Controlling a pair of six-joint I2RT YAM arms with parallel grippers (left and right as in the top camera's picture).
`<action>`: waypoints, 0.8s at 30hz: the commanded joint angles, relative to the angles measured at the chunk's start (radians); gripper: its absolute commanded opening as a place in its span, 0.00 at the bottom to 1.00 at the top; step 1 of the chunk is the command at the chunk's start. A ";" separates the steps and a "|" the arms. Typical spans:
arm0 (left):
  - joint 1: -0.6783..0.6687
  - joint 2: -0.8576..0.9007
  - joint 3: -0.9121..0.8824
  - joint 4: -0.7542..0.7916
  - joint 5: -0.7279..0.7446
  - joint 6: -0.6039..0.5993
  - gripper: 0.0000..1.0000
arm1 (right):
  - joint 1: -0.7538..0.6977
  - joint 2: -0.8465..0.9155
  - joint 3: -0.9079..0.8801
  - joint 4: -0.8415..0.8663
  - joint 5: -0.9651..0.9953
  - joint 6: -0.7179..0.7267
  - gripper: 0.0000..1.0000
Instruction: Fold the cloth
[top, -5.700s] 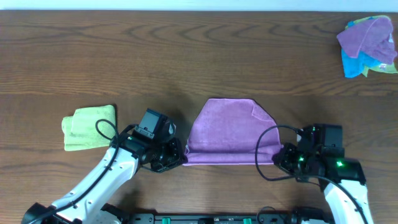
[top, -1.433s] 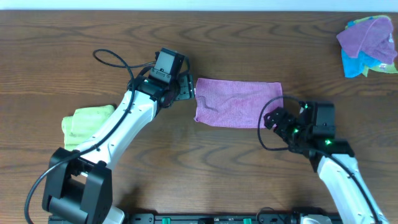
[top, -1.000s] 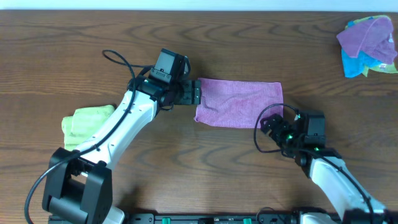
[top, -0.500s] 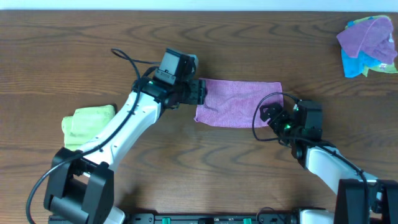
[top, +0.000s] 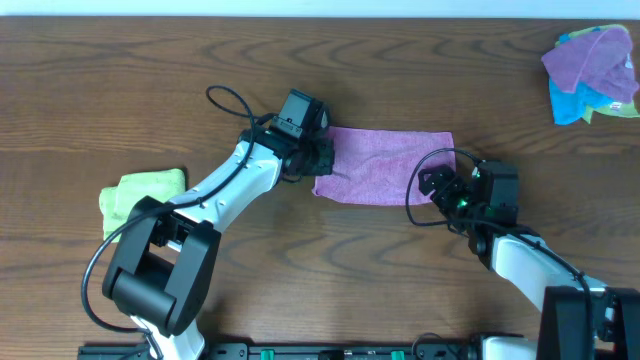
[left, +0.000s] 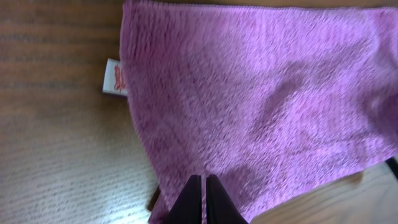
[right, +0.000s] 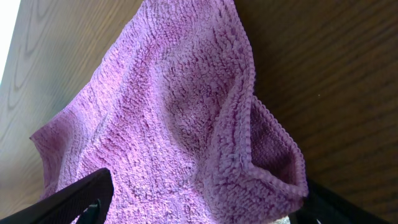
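Lying long axis left-to-right, folded purple cloth (top: 385, 165), left pincer (left: 203, 198) shut and empty just above it, right pincer (right: 205, 204) wide.

I stand before a wide desk (top: 420, 70) of dark brown wood, and it fills almost all of the overhead view. Its grain runs in long lines from left to right, with some curved figures near the far side. Behind the far edge there is only a thin pale strip (top: 320, 8); I cannot tell if it is wall or floor. The light is soft and even, with short, weak shadows. From the left wrist camera the wood (left: 56, 155) looks paler and greyish. In the right wrist view a bright white corner (right: 5, 25) shows beyond the desk's edge.
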 joint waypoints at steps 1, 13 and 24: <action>0.001 0.018 0.019 0.018 0.004 -0.040 0.06 | 0.005 0.050 -0.034 -0.032 0.007 0.026 0.89; -0.029 0.103 0.019 0.049 0.008 -0.088 0.06 | 0.005 0.050 -0.034 -0.031 0.008 0.026 0.87; -0.031 0.196 0.019 0.017 0.022 -0.102 0.06 | 0.005 0.050 -0.034 -0.001 0.008 0.026 0.81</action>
